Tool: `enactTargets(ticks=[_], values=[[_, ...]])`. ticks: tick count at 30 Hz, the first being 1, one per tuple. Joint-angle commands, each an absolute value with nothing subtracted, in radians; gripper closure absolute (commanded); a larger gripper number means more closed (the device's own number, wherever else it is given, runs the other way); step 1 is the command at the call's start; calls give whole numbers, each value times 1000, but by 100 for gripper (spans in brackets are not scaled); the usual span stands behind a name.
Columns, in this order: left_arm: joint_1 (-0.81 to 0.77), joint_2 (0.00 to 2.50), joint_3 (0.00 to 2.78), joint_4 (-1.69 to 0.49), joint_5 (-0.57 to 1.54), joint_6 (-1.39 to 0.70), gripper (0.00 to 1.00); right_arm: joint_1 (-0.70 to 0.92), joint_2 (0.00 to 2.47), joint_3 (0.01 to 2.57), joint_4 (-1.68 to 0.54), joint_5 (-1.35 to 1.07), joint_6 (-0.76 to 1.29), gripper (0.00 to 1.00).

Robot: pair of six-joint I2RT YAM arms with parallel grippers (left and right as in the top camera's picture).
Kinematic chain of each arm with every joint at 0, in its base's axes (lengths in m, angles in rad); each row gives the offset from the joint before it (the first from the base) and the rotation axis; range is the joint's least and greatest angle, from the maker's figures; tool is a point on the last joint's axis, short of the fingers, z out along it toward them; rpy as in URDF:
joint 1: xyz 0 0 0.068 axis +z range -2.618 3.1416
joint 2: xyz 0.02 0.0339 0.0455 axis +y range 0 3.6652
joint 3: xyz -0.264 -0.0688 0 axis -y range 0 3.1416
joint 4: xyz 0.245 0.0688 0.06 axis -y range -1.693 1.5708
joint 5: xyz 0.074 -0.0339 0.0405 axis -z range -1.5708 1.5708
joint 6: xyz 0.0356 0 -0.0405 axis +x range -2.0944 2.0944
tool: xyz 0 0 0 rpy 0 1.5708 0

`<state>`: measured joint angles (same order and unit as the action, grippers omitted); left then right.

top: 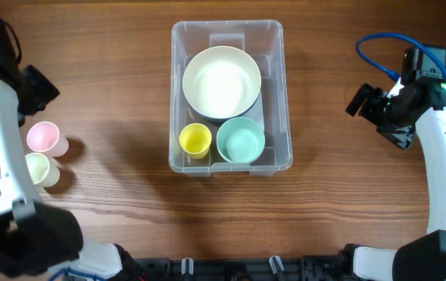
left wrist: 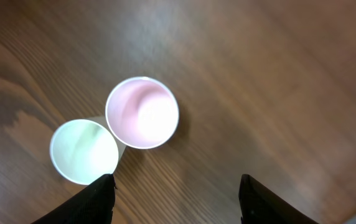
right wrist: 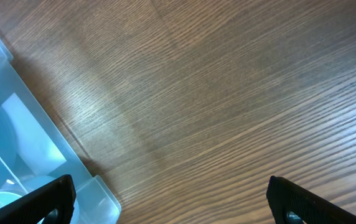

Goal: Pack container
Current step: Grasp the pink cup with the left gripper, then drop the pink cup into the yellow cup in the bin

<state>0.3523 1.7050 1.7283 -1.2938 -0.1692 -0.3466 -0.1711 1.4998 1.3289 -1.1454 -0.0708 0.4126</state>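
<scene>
The container [top: 227, 35] is sitting at the middle of the tabletop [top: 114, 78], holding a white bowl [top: 221, 82], a yellow cup [top: 195, 140] and a teal bowl [top: 241, 140], while the left hand [left wrist: 177, 199] is hovering spread over a pink cup [left wrist: 142, 113] and a green cup [left wrist: 83, 152], and the right hand [right wrist: 168, 199] is hanging spread and empty to its right.

container [right wrist: 16, 143]: fully in view | green cup [left wrist: 81, 149]: partly behind left end effector [left wrist: 177, 186]
</scene>
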Motion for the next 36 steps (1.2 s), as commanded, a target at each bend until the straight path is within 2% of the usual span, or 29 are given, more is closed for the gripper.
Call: enactTargets(ticks=[1, 7, 8, 11, 13, 16, 24, 29, 32, 36], values=[[384, 1913, 1706, -1287, -120, -349, 35, -169, 1502, 1324, -1145, -69, 396, 0], [387, 2106, 1636, -1216, -121, -345, 36, -169, 1502, 1324, -1145, -69, 396, 0], [386, 2117, 1623, -1201, -120, -345, 38, -169, 1502, 1324, -1145, -69, 396, 0], [377, 2112, 1622, -1199, -120, -345, 56, -169, 1502, 1324, -1145, -69, 396, 0], [373, 2111, 1623, -1200, -120, -345, 76, -169, 1502, 1324, -1145, -69, 395, 0], [355, 2101, 1623, -1196, -120, -345, 94, -169, 1502, 1324, -1145, -69, 395, 0], [331, 1955, 1623, -1196, -120, -345, 96, -169, 1502, 1324, -1146, -69, 396, 0], [288, 1735, 1623, -1251, -101, -345, 96, -169, 1502, 1324, -1145, -69, 395, 0], [160, 1553, 1623, -1242, -71, -345, 96, -169, 1502, 1324, -1145, -69, 396, 0], [-209, 1409, 1623, -1188, -71, -345, 96, -169, 1502, 1324, -1145, -69, 395, 0]])
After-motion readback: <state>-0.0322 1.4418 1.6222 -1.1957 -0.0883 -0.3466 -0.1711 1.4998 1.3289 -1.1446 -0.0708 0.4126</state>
